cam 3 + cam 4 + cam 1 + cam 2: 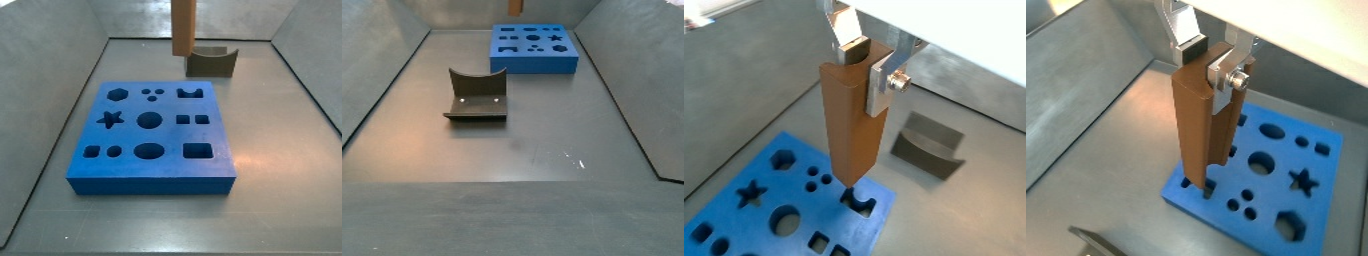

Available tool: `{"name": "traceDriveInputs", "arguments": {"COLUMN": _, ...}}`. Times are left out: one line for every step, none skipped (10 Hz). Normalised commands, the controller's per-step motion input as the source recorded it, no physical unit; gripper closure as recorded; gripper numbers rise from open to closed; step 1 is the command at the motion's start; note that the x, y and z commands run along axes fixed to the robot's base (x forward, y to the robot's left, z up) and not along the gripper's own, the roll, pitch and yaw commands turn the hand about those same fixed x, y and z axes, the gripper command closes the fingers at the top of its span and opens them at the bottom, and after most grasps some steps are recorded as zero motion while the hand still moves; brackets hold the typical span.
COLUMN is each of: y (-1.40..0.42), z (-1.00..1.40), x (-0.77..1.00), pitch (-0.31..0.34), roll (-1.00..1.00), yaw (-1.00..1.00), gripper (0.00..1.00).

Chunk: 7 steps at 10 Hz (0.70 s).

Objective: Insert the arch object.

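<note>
The arch object (851, 120) is a tall, slim brown bar. It hangs upright in my gripper (869, 65), which is shut on its top end; both wrist views show this (1209, 62). The silver fingers (885, 85) clamp the bar (1200, 125) from two sides. Its lower end sits over an arch-shaped hole (861, 200) near the edge of the blue board (764, 195). In a side view the bar (183, 28) hangs a little above the board (154, 165), over its far edge near the arch hole (189, 92); the gripper is cut off there.
A squat dark grey-olive block with a scooped top (211, 62) stands on the floor just beyond the board; it also shows in another side view (476, 95) and a wrist view (931, 145). Grey walls enclose the floor. The board (533, 62) has several other shaped holes.
</note>
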Motion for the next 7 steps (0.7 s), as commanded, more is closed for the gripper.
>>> {"name": "traceDriveInputs", "arguments": {"y": 0.02, "z": -0.09, "x": 0.00, "pitch": 0.000, "roll": 0.05, "yaw": -1.00, "gripper": 1.00}}
{"name": "traceDriveInputs", "arguments": {"y": 0.00, "z": -0.12, "x": 0.00, "pitch": 0.000, "roll": 0.06, "yaw": -1.00, "gripper": 1.00}}
{"name": "traceDriveInputs", "arguments": {"y": 0.00, "z": -0.15, "x": 0.00, "pitch": 0.000, "roll": 0.08, "yaw": -1.00, "gripper": 1.00}}
{"name": "traceDriveInputs", "arguments": {"y": 0.01, "z": -0.26, "x": 0.00, "pitch": 0.030, "roll": 0.13, "yaw": -0.95, "gripper": 1.00}}
{"name": "traceDriveInputs", "arguments": {"y": 0.07, "z": -0.45, "x": 0.00, "pitch": 0.179, "roll": 0.20, "yaw": -0.77, "gripper": 1.00}}
{"name": "traceDriveInputs", "arguments": {"y": 0.03, "z": -0.39, "x": 0.00, "pitch": 0.247, "roll": 0.19, "yaw": -0.69, "gripper": 1.00}}
{"name": "traceDriveInputs", "arguments": {"y": 0.00, "z": -0.46, "x": 0.06, "pitch": 0.203, "roll": 0.19, "yaw": -0.68, "gripper": 1.00}}
